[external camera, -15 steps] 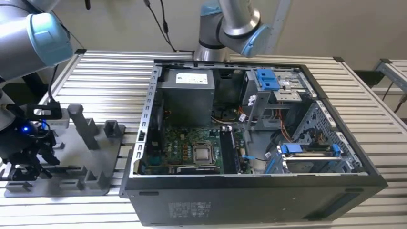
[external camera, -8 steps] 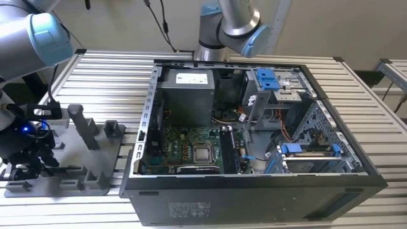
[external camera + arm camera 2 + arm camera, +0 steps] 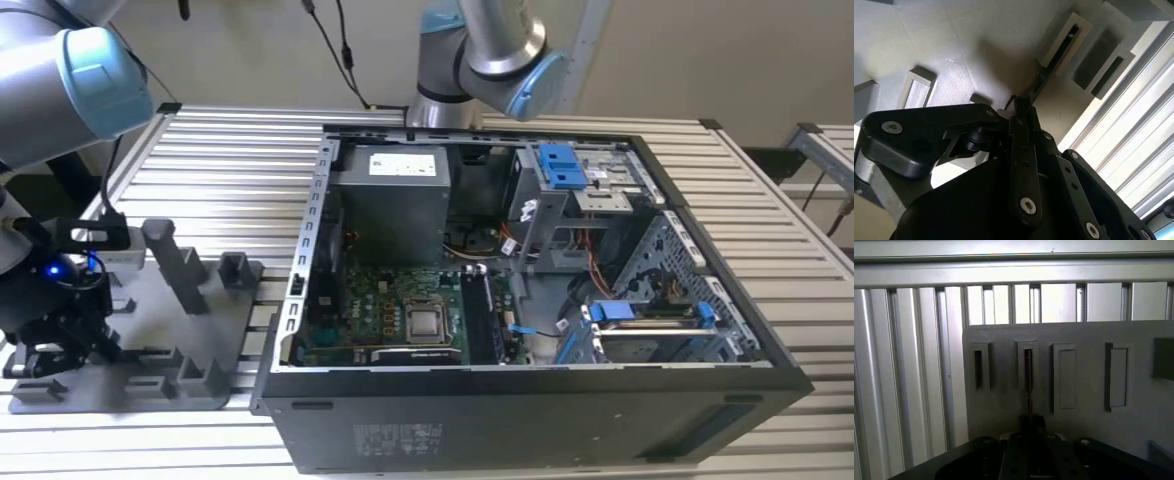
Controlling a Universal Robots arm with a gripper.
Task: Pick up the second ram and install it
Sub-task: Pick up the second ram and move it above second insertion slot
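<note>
Pinching the thin end of the second ram (image 3: 1028, 380) (image 3: 1041, 80), the gripper (image 3: 1031, 422) (image 3: 1019, 111) appears clamped shut on the stick in both wrist views, though shadow hides part of the contact. The stick sits edge-on in a narrow slot of the grey tray (image 3: 1079, 335), among other slots. In the exterior view the tray (image 3: 147, 390) lies on the slatted table (image 3: 227, 140) at the exterior view's left, with the open computer case (image 3: 534, 420) just beside it, its green motherboard (image 3: 400, 300) exposed.
</note>
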